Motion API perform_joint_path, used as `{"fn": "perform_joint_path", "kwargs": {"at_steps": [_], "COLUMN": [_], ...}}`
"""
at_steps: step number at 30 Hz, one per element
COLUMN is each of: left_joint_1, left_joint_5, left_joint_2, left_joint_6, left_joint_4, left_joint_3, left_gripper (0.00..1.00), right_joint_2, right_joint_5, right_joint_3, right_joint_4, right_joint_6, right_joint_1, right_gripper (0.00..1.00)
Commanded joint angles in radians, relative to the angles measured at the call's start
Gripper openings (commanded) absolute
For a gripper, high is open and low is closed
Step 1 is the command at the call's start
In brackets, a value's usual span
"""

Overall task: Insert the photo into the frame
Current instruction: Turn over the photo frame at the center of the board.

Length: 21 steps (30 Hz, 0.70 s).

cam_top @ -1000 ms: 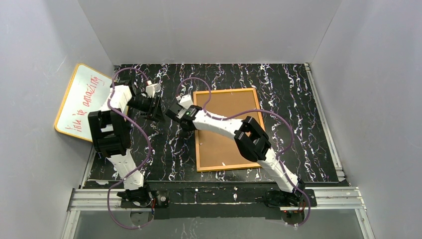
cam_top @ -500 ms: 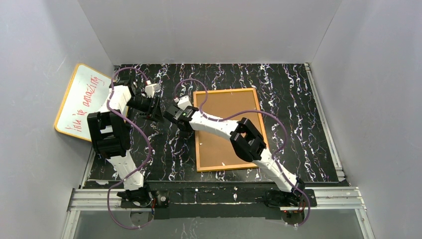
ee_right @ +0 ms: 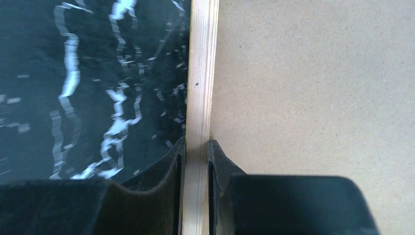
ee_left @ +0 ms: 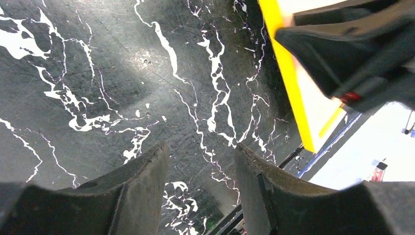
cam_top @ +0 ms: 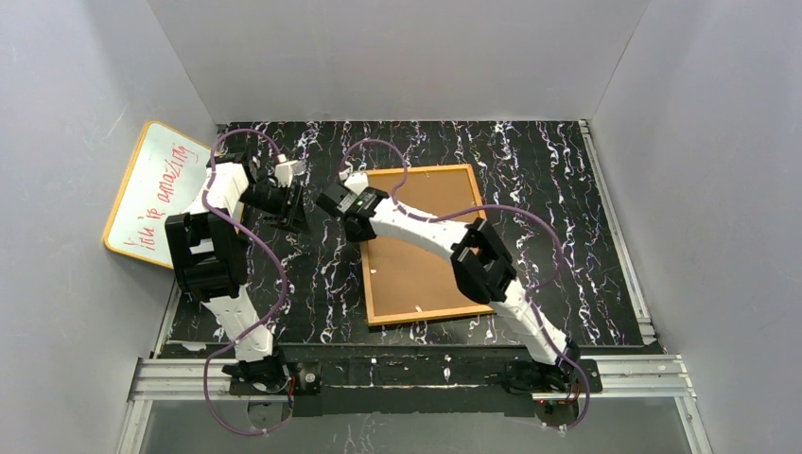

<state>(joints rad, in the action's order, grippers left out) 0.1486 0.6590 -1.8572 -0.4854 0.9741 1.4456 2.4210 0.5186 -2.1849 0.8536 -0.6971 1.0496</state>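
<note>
Frame: large rectangular picture frame (ee_right: 201,73) with a thin yellow-orange wooden border is lying flat on the black, white-veined tabletop (cam_top: 558,208), a plain brown board (cam_top: 416,274) filling it.
Right fingers (ee_right: 169,166): are pinching the frame's left rail near its middle, one on each side.
Left fingers (ee_left: 142,181): are hovering left of the frame, half spread, holding nothing.

frame (ee_right: 201,73) on table (cam_top: 322,274) centre, whiteboard (cam_top: 156,194) far left
</note>
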Motion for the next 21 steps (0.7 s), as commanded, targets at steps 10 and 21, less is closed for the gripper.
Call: {"fn": "perform_joint_path", "kwargs": {"at_steps": [10, 21], "left_joint_1": [0.008, 0.006], "left_joint_5": [0.101, 0.182], "left_joint_2": [0.114, 0.266], "left_joint_6": [0.014, 0.259], "left_joint_4": [0.126, 0.043], "left_joint_3": [0.079, 0.276], "left_gripper": [0.49, 0.41], "right_joint_2": [-0.433, -0.671], "right_joint_5": [-0.360, -0.584], "right_joint_3": [-0.034, 0.332], "right_joint_4": [-0.418, -0.787], "right_joint_6": [-0.276, -0.528], "right_joint_1": [-0.054, -0.202], "right_gripper": [0.01, 0.01]}}
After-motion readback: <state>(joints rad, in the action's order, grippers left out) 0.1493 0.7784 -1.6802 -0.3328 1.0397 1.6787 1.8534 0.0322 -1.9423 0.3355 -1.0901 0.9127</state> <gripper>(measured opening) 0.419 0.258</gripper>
